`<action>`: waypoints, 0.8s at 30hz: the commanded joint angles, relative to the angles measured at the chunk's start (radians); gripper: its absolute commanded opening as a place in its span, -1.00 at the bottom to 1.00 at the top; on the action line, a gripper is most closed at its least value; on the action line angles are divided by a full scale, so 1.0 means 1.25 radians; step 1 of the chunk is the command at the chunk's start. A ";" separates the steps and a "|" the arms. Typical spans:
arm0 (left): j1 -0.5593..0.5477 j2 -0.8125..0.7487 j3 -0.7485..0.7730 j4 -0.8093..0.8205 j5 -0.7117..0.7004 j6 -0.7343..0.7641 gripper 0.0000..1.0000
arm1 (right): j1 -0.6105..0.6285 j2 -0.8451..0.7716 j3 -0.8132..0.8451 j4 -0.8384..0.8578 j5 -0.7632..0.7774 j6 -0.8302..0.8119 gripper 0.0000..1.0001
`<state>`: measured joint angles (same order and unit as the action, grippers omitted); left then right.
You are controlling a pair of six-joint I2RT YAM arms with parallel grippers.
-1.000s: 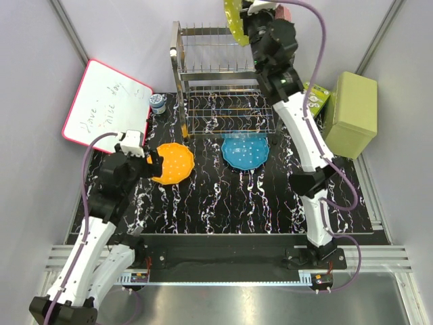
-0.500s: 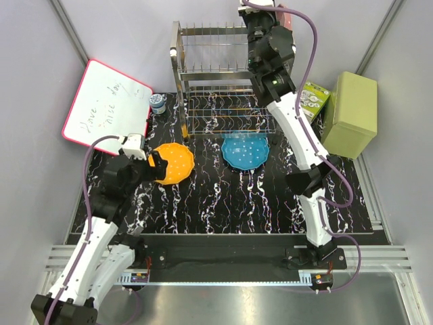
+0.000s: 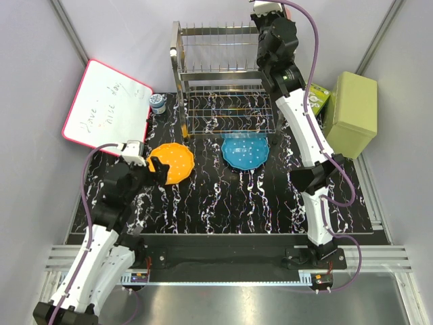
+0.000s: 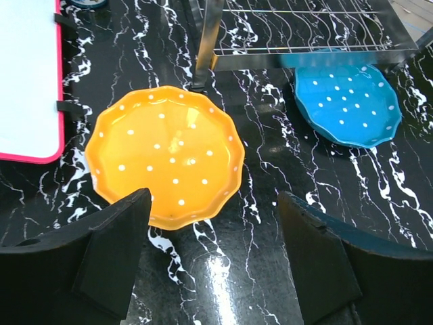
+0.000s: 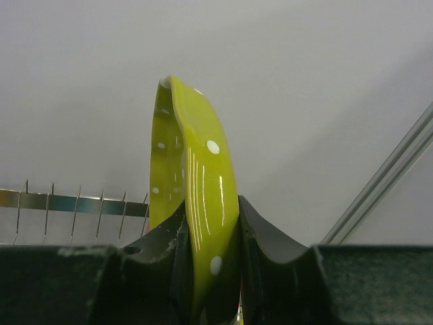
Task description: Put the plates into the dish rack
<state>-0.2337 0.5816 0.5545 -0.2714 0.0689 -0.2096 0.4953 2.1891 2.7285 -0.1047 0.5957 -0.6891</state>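
Held on edge and upright, a yellow-green plate point(image 5: 196, 169) is clamped between the fingers of my right gripper point(image 5: 210, 217), high above the dish rack point(image 3: 216, 81). The rack's top-tier wires point(image 5: 74, 203) show low behind it. In the top view the right arm hides this plate. An orange plate point(image 3: 172, 162) lies flat on the table in front of the rack's left post, and a blue plate point(image 3: 245, 150) lies to its right. My left gripper point(image 4: 213, 203) hovers open just near of the orange plate point(image 4: 166, 156), nothing between its fingers. The blue plate point(image 4: 348, 105) sits partly under the rack's lower edge point(image 4: 304, 51).
A red-framed whiteboard point(image 3: 105, 108) leans at the left, with a small jar point(image 3: 157, 103) beside the rack's left post. A pale green box point(image 3: 352, 112) and a green packet point(image 3: 314, 95) stand at the right. The table point(image 3: 223, 203) is black marbled.
My right arm has turned the yellow-green plate from the wrist's left side to behind the arm, out of the top view. The left gripper has drawn slightly nearer, still open.
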 commanded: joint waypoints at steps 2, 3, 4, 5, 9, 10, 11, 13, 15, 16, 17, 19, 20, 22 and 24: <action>0.002 -0.003 -0.009 0.056 0.034 -0.014 0.62 | 0.003 -0.059 0.036 0.089 0.020 0.006 -1.00; 0.002 -0.001 -0.009 0.058 0.032 -0.014 0.62 | 0.003 -0.055 0.035 0.089 0.024 0.010 -1.00; 0.002 -0.003 -0.010 0.058 0.030 -0.011 0.62 | 0.003 -0.052 0.035 0.089 0.028 0.014 -1.00; 0.002 -0.004 -0.013 0.060 0.030 -0.013 0.62 | 0.003 -0.047 0.035 0.061 0.030 0.021 -1.00; 0.002 -0.007 -0.024 0.067 0.026 -0.014 0.63 | 0.004 -0.034 0.036 0.027 0.032 0.043 -1.00; 0.002 -0.009 -0.030 0.069 0.026 -0.014 0.63 | 0.005 -0.032 0.035 0.022 0.027 0.047 -1.00; 0.002 -0.011 -0.032 0.072 0.026 -0.013 0.63 | 0.006 -0.030 0.035 0.018 0.022 0.057 -1.00; 0.002 -0.012 -0.039 0.075 0.027 -0.013 0.63 | 0.009 -0.028 0.034 0.004 0.018 0.062 -1.00; 0.002 -0.015 -0.040 0.076 0.027 -0.011 0.63 | 0.011 -0.021 0.035 -0.001 0.017 0.067 -1.00; 0.002 -0.015 -0.042 0.077 0.026 -0.010 0.64 | 0.014 -0.020 0.036 -0.002 0.016 0.069 -1.00; 0.003 -0.016 -0.042 0.077 0.026 -0.009 0.64 | 0.014 -0.015 0.035 -0.007 0.014 0.073 -1.00; 0.002 -0.016 -0.045 0.077 0.027 -0.007 0.64 | 0.015 -0.010 0.036 -0.009 0.014 0.074 -1.00; 0.002 -0.016 -0.046 0.078 0.027 -0.007 0.64 | 0.018 -0.005 0.036 -0.012 0.013 0.076 -1.00; 0.002 -0.016 -0.048 0.080 0.026 -0.005 0.64 | 0.019 0.000 0.036 -0.017 0.011 0.079 -1.00; 0.002 -0.015 -0.051 0.082 0.026 -0.005 0.64 | 0.021 0.008 0.036 -0.021 0.009 0.079 -1.00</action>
<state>-0.2337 0.5751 0.4984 -0.2317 0.0841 -0.2180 0.5091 2.2005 2.7285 -0.2291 0.6235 -0.5953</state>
